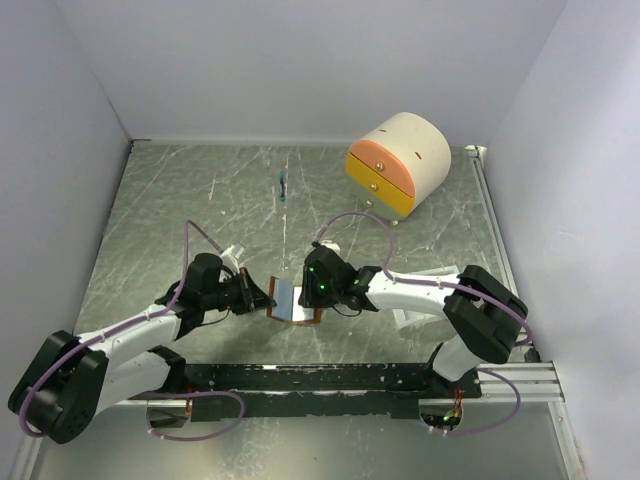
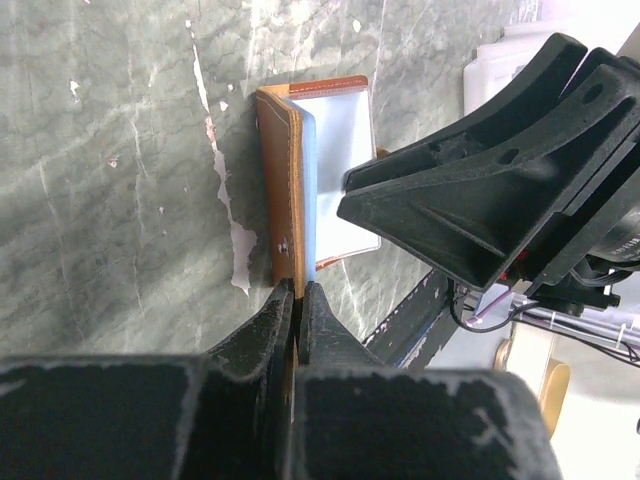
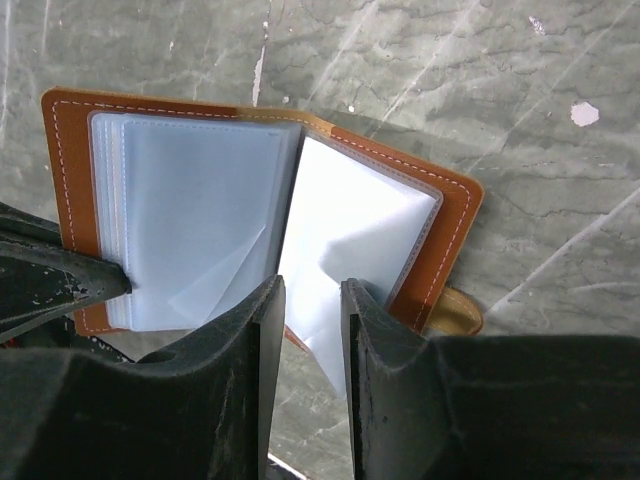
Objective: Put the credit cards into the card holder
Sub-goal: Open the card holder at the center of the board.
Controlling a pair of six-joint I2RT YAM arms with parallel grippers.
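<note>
The card holder is pinched by the left gripper; the right gripper is seen slightly parted, sleeve contents unclear.

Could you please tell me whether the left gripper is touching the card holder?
Touching. The left wrist view shows the left gripper shut on the card holder, its upright brown cover edge pinched between both fingers.
</note>
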